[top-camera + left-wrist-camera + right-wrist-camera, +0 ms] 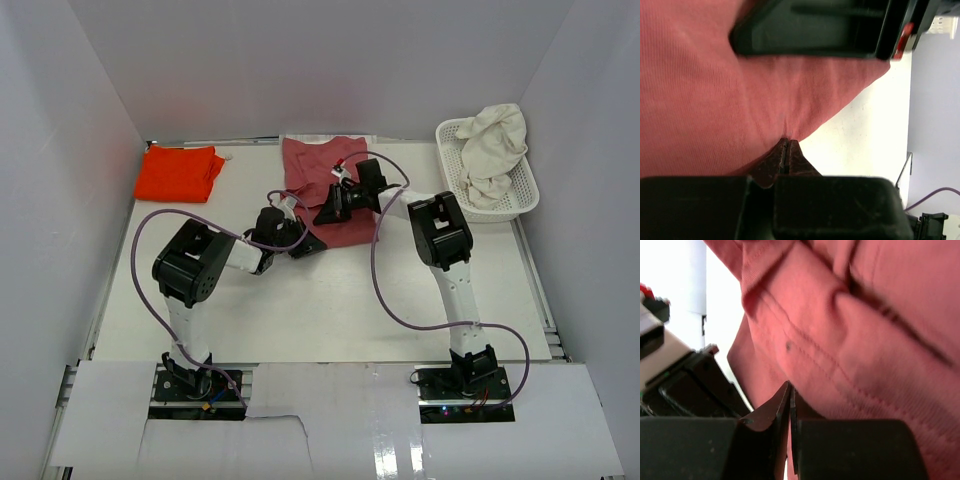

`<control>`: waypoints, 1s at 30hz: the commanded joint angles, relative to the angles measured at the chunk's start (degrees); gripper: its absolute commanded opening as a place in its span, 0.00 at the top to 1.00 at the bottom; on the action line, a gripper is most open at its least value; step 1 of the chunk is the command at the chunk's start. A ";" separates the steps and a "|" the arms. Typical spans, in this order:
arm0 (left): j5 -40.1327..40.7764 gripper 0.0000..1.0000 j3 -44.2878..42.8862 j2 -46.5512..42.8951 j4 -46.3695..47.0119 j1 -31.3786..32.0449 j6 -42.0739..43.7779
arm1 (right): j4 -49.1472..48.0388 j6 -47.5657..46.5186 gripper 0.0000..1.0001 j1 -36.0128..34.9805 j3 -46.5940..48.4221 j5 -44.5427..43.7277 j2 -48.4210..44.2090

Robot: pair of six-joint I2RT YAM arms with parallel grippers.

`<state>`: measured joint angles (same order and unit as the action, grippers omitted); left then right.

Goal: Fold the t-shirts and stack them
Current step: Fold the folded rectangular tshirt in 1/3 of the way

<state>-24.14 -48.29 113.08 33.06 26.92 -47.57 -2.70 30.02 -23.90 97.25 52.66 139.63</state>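
Observation:
The dusty rose-red t-shirt point(310, 165) lies at the back middle of the table, partly bunched under both grippers. My left gripper point(303, 247) is shut on its near edge; the left wrist view shows the jaws point(786, 143) pinching the cloth point(700, 100). My right gripper point(325, 213) is shut on the same shirt a little farther back; the right wrist view shows its jaws point(790, 388) closed on a seamed fold point(865, 340). The bright orange-red t-shirt point(180, 172) lies folded at the back left. The cream-white t-shirt point(497, 148) is heaped in the basket.
The white plastic lattice basket point(527, 195) stands at the back right by the wall. White walls close in the table on three sides. Purple cables point(385, 290) loop from both arms over the table. The two grippers are close together.

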 commanded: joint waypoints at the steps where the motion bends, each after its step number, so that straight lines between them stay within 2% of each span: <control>1: 3.31 1.00 1.62 1.01 -0.98 0.15 1.78 | 1.37 -3.47 0.92 0.26 6.18 -4.23 1.60; 8: 3.05 1.00 1.19 1.88 -1.33 0.15 1.78 | 2.61 -6.19 0.89 0.87 17.43 -9.07 6.96; 13: 2.43 1.00 0.83 3.11 -1.51 0.15 1.25 | 2.61 -7.17 0.85 1.22 29.10 -12.14 11.70; 17: 2.08 1.00 0.74 3.29 -1.59 0.24 1.17 | 0.07 -7.43 0.82 1.40 34.22 -15.31 13.12; 21: 1.99 1.00 1.18 2.94 -1.77 0.24 1.17 | -5.11 -6.73 0.92 1.58 32.48 -17.16 10.14; 25: 1.82 1.00 1.45 2.41 -2.03 0.42 0.99 | -8.63 -7.08 0.92 1.84 28.09 -15.49 2.78; 30: 2.08 1.00 1.80 1.10 -2.47 0.68 0.81 | -5.58 -8.75 0.92 1.67 19.39 -10.83 -6.56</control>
<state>-23.88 -47.83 114.24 35.83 27.14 -47.92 -6.11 23.40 -22.46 118.76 38.37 142.67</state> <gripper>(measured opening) 0.011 0.078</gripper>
